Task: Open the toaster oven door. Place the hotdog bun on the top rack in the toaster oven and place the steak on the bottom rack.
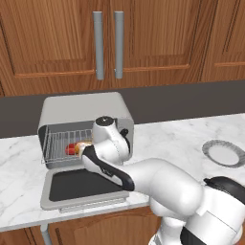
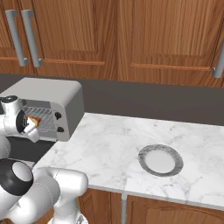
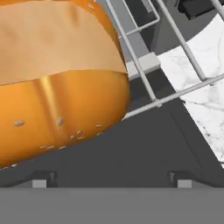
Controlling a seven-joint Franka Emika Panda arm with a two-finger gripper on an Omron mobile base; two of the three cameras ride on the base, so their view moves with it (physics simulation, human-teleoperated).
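One glossy rounded hotdog bun (image 3: 57,78), thin wire rack (image 3: 144,83), veined marble counter (image 2: 113,148)

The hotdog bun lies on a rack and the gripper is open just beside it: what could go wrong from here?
1. The hotdog bun lies near the front edge of the wire rack; pulling the open gripper back carelessly might drag it off onto the toaster oven door.
2. The arm hangs low over the open door and could bump it.

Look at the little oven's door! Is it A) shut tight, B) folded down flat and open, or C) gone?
B: the toaster oven door lies flat on the counter in front of the toaster oven, so its wire rack shows.
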